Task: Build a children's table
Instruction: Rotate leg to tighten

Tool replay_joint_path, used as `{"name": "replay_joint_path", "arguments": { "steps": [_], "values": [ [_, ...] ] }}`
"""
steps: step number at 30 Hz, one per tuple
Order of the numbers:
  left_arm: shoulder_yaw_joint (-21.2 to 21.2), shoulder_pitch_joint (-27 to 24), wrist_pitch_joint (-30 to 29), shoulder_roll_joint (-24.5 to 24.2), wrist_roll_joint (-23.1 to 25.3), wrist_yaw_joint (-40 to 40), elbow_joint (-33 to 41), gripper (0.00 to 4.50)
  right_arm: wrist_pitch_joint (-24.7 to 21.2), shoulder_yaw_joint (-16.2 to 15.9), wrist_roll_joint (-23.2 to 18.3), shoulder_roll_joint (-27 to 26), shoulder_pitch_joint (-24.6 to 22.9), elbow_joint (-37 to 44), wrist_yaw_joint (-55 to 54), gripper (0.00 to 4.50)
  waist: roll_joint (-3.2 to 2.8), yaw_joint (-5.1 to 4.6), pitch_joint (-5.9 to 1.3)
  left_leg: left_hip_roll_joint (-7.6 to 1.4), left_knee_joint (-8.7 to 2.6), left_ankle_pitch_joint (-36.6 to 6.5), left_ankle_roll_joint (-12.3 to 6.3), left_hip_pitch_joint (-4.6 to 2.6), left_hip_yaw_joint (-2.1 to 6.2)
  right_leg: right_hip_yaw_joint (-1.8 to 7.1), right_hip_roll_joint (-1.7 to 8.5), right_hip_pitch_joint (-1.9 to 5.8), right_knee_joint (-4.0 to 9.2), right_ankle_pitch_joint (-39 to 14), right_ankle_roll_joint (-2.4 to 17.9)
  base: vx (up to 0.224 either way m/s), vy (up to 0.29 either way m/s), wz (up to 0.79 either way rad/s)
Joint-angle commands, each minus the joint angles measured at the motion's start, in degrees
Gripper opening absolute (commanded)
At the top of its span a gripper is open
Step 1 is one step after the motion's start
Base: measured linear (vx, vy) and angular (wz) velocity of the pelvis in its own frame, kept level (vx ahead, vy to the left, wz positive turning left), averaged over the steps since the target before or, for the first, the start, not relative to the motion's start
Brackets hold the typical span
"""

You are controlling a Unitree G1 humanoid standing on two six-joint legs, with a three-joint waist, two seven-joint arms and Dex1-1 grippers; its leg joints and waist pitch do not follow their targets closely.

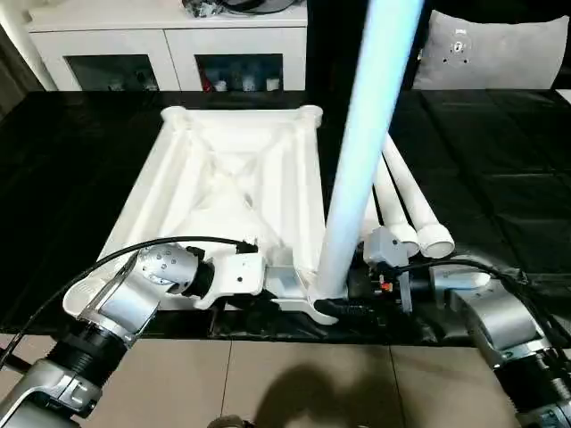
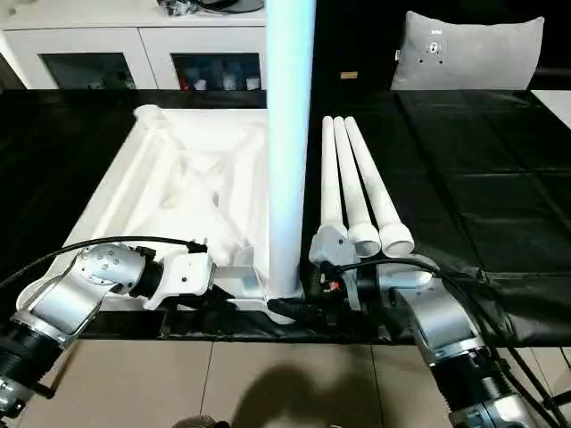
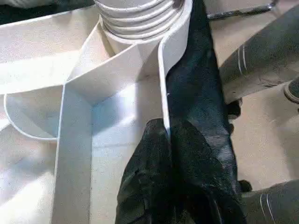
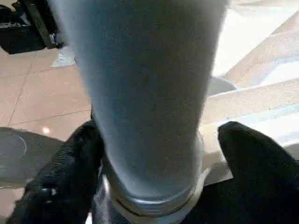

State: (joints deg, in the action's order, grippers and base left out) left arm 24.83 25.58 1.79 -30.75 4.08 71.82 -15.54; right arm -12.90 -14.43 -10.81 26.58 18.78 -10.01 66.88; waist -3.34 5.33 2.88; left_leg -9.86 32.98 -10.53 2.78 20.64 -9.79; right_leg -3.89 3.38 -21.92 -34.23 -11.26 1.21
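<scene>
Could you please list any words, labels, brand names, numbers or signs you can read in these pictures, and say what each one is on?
None can be read.
The grey cushion behind the black-covered work surface bears a small dark mark, too small to read.
The tabletop, the upright leg and the three lying legs show no print.

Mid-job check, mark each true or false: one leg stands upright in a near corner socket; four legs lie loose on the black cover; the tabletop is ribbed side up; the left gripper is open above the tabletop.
1. One leg stands upright in a near corner socket: true.
2. Four legs lie loose: false, three loose legs lie beside the tabletop.
3. Ribbed side up: true.
4. Left gripper open above it: false, shut on the tabletop's rim.
</scene>
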Motion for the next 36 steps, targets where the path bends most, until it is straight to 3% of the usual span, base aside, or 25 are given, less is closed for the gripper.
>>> {"name": "replay_joint_path", "arguments": {
  "steps": [1,7,13,18,19,21,23,24,25,26,29,30,31,35,36],
  "values": [
    [3.44,-0.42,1.34,-0.55,2.00,2.03,-2.36,0.00,0.25,-1.15,0.93,-0.17,1.73,-1.05,0.71,3.68,0.51,-0.08,-3.60,-3.40,-3.15,-9.51,-3.71,-0.20,1.04,2.95,5.07,2.58,3.66,-9.53,12.70,0.000,0.000,0.00],
    [3.29,-0.05,2.45,-0.36,2.00,2.55,-3.85,0.00,-0.59,-1.44,0.10,-0.69,2.36,-2.02,0.96,3.16,0.71,-0.17,-3.40,-3.42,-3.25,-10.71,-2.97,-0.24,1.05,3.08,5.07,2.48,3.91,-13.25,11.53,0.000,0.000,0.00],
    [2.74,-0.58,1.59,-0.38,1.25,2.69,-3.41,0.00,-2.60,-0.97,-1.55,-1.99,1.71,-1.15,0.44,2.79,0.69,-0.19,-3.50,-3.39,-3.12,-9.80,-3.26,-0.21,1.01,3.07,5.01,2.45,3.73,-11.61,11.90,0.000,0.000,0.00],
    [0.92,-3.95,-4.99,0.70,-0.85,-0.24,1.47,0.00,-3.47,-0.57,0.91,-7.27,0.70,-2.13,-9.77,2.71,0.25,-0.41,-3.17,-3.36,-3.44,-11.35,-2.50,-0.15,1.16,3.02,5.08,2.39,3.99,-14.24,11.50,0.000,0.000,0.00],
    [-0.13,-5.41,-8.80,1.85,-1.25,-3.16,3.96,0.00,-3.75,0.09,2.88,-10.31,1.31,-4.20,-16.16,2.71,0.15,-1.32,-2.79,-3.35,-3.96,-13.99,-0.92,0.08,1.33,2.89,5.13,2.32,4.14,-18.15,10.87,0.000,0.000,0.00],
    [-0.46,-5.80,-10.01,2.28,-1.26,-4.24,4.66,0.00,-4.02,0.34,3.29,-11.27,1.53,-4.79,-17.94,2.70,0.36,-2.22,-2.49,-2.88,-3.90,-17.84,0.21,-0.57,1.50,2.83,5.17,1.94,5.13,-26.76,8.69,0.000,0.000,0.00],
    [-2.03,-7.23,-15.82,5.81,-0.92,-10.73,8.16,0.00,-5.46,2.12,3.57,-17.54,3.29,-8.09,-26.90,2.70,0.41,-3.46,-2.00,-2.84,-4.23,-20.25,0.86,-0.41,1.89,2.66,5.09,1.74,5.61,-31.63,7.17,0.000,0.000,0.00],
    [-2.58,-7.61,-17.80,7.34,-0.76,-13.18,9.25,0.00,-5.72,2.53,3.69,-19.68,3.94,-9.16,-29.73,2.70,0.41,-3.46,-2.00,-2.84,-4.23,-20.25,0.86,-0.41,1.89,2.66,5.09,1.74,5.61,-31.63,7.17,-0.052,0.009,-0.13],
    [-2.82,-7.75,-18.65,8.05,-0.68,-14.28,9.69,0.00,-5.77,2.64,3.77,-20.57,4.22,-9.58,-30.87,2.70,0.28,-3.93,-2.07,-2.64,-3.96,-22.21,1.76,-0.83,2.17,2.38,5.27,1.40,6.07,-35.50,5.53,0.000,0.000,0.00],
    [-3.03,-7.95,-20.07,9.60,-0.40,-16.15,10.47,0.00,-6.26,2.86,4.25,-22.20,4.95,-10.65,-33.43,2.70,0.49,-4.03,-2.20,-2.58,-3.89,-22.22,1.59,-0.91,2.15,2.50,5.26,1.32,6.23,-35.62,5.19,0.000,0.000,0.00],
    [-3.12,-8.03,-23.21,13.70,0.41,-20.18,12.01,0.00,-6.00,3.20,5.91,-25.78,6.73,-13.50,-39.18,2.70,0.22,-4.26,-2.20,-2.61,-3.77,-23.03,0.99,-1.44,2.00,2.74,4.93,0.69,6.44,-33.24,5.80,0.000,0.000,0.00],
    [-3.12,-8.03,-23.21,13.70,0.41,-20.18,12.01,0.00,-6.00,3.20,5.91,-25.78,6.73,-13.50,-39.18,2.70,0.87,-4.33,-2.09,-2.71,-3.98,-22.52,0.63,-1.05,2.02,2.78,4.92,0.85,6.11,-32.12,6.22,0.000,0.000,0.00],
    [-3.06,-7.84,-24.46,15.05,0.99,-22.18,12.64,0.00,-5.23,3.68,5.90,-26.91,6.99,-14.13,-39.79,3.25,0.79,-4.19,-2.11,-2.78,-3.98,-22.79,0.54,-1.18,1.87,2.89,4.95,0.66,6.29,-31.95,6.03,0.000,0.000,0.00],
    [-3.03,-6.75,-25.18,14.80,2.05,-23.13,12.29,0.00,-5.95,4.43,5.45,-26.72,6.56,-13.59,-39.05,3.57,0.72,-3.87,-2.25,-2.95,-4.22,-22.41,0.31,-0.94,1.94,3.12,4.98,0.90,6.01,-28.83,6.40,0.000,0.000,0.00],
    [-3.03,-6.75,-25.18,14.80,2.05,-23.13,12.29,0.00,-5.95,4.43,5.45,-26.72,6.56,-13.59,-39.05,3.57,0.56,-3.35,-2.48,-3.12,-4.17,-21.10,0.16,-1.12,1.76,3.31,4.96,0.84,5.81,-26.06,7.11,0.000,0.000,0.00]
  ]
}}
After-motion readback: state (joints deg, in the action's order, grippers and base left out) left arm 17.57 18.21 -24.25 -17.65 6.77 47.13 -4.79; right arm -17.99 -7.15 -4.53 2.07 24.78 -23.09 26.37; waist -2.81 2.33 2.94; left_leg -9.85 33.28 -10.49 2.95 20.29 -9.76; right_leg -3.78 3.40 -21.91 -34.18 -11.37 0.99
